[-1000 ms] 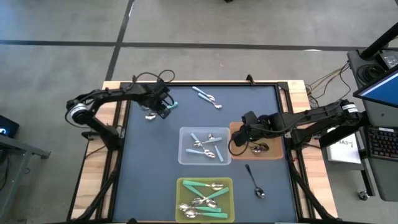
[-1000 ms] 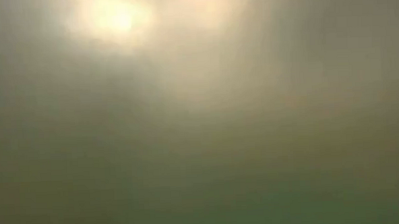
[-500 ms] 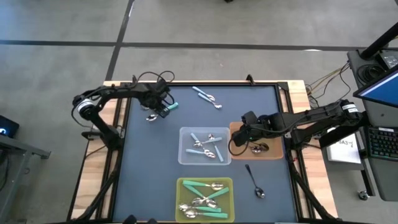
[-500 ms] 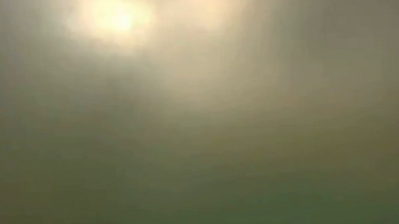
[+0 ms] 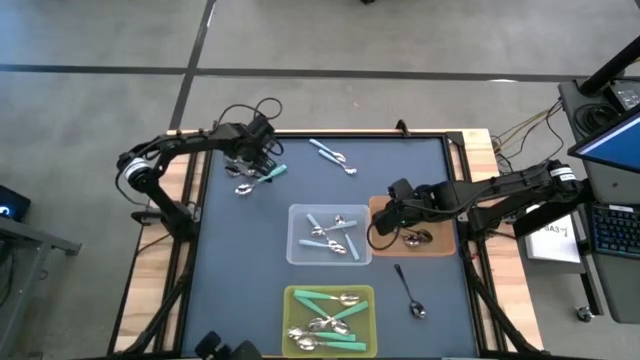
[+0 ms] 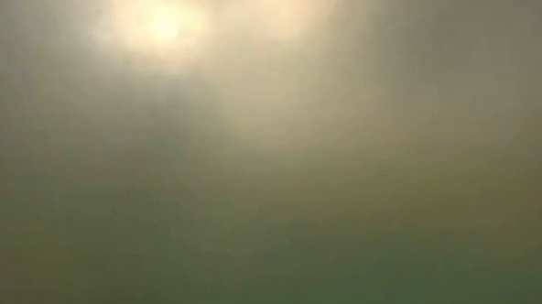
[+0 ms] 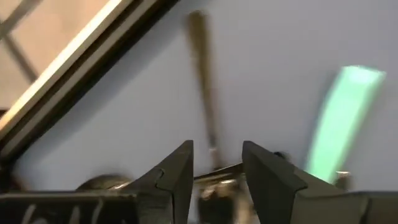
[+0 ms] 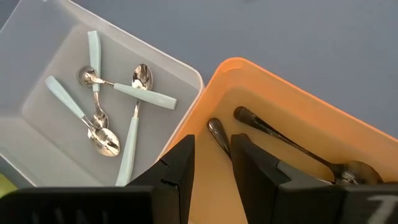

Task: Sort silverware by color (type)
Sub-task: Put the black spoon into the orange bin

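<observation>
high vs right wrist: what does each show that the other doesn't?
Only the high view: the left gripper open over a teal-handled spoon at the table's far left, a light-blue-handled spoon loose near the far edge, a dark spoon loose on the mat, and the yellow-green bin of teal spoons.

Only the right wrist view: two dark spoons in the brown bin, clearly seen.

Both: the right gripper over the brown bin, and the clear bin of light-blue spoons.

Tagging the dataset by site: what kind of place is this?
Probably a robotics lab or workshop: bare grey concrete floor around a wood-edged dark-topped table, plus a computer keyboard and loose cables on a stand beside it.
</observation>
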